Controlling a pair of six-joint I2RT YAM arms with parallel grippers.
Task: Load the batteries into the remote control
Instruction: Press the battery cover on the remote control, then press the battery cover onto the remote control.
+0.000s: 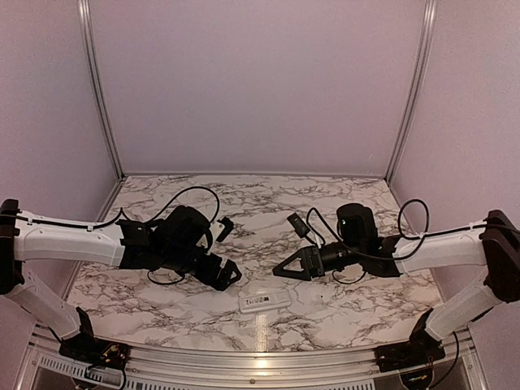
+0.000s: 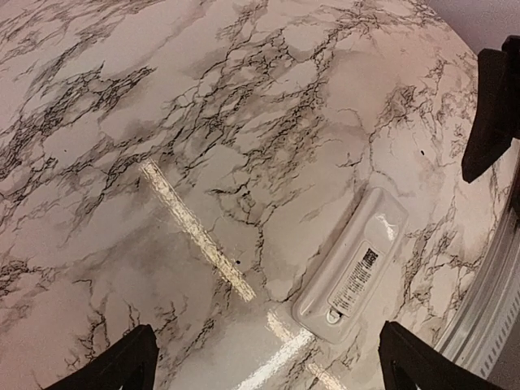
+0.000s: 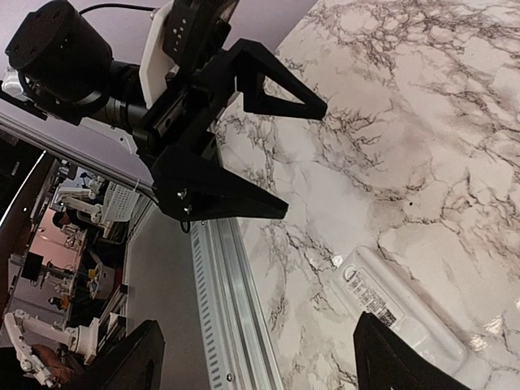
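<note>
The remote control (image 1: 265, 301) is a slim white handset lying flat near the table's front edge, back side up with a printed label. It also shows in the left wrist view (image 2: 353, 264) and the right wrist view (image 3: 398, 305). No batteries show in any view. My left gripper (image 1: 230, 275) hovers just left of and behind the remote, open and empty (image 2: 266, 341). My right gripper (image 1: 284, 270) hovers just right of and behind it, open and empty (image 3: 256, 325). The two grippers face each other over the remote. The left gripper's fingers (image 3: 244, 195) show in the right wrist view.
The marble-patterned table (image 1: 260, 211) is walled by pale panels on three sides. An aluminium rail (image 1: 260, 357) runs along the near edge, close to the remote (image 3: 231, 309). Black cables (image 1: 191, 195) loop off both wrists. A right finger (image 2: 487, 106) shows at the left wrist view's edge.
</note>
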